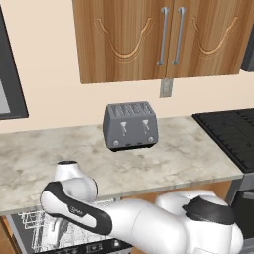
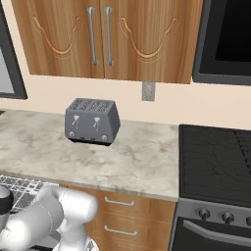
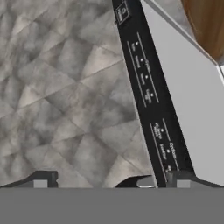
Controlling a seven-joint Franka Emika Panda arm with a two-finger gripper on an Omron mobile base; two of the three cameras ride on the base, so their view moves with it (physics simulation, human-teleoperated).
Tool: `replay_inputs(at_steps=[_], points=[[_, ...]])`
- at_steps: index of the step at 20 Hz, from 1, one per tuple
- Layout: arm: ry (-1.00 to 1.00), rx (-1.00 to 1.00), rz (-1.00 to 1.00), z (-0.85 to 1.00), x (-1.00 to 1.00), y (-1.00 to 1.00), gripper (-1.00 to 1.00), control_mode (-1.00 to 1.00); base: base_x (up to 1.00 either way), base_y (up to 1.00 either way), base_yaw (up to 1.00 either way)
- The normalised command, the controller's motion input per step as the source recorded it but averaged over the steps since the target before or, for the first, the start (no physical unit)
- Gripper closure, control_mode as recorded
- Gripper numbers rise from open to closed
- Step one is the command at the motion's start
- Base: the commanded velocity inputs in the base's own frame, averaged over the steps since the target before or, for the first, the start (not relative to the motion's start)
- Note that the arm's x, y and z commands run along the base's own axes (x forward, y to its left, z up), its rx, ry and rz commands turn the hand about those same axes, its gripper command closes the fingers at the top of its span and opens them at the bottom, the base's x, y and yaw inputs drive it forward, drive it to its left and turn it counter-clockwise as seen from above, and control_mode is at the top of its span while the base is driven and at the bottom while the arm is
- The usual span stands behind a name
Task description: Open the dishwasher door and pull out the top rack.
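- The gripper (image 3: 109, 181) has its fingers spread wide and holds nothing, just above the lowered dishwasher door (image 3: 192, 105), toward two o'clock in the hand view.
- The top rack (image 1: 34, 225) sits at seven o'clock under the counter (image 1: 163, 158); reach in level and hook its front wire.

Even, soft light all round, no glare. The toaster (image 1: 130, 126) casts no visible shadow on the counter (image 1: 44, 158). Everything is sharp but coarse and pixelly, the floor (image 3: 65, 87) and door (image 3: 183, 100) slightly smeared up close.
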Motion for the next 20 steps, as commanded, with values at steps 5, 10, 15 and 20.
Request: replay_inputs(at_steps=[5, 10, 15, 20], points=[[0.14, -0.09, -0.3, -0.64, 0.57, -0.26, -1.0, -1.0, 0.0, 0.0, 0.0], [0.08, -0.17, -0.38, -0.76, 0.29, 0.0, -1.0, -1.0, 0.0, 0.0, 0.0], [0.11, -0.11, -0.39, -0.54, 0.0, 0.0, -1.0, -1.0, 0.0, 0.0, 0.0], [0.16, -0.1, -0.38, -0.62, 0.0, 0.0, -1.0, -1.0, 0.0, 0.0, 0.0]])
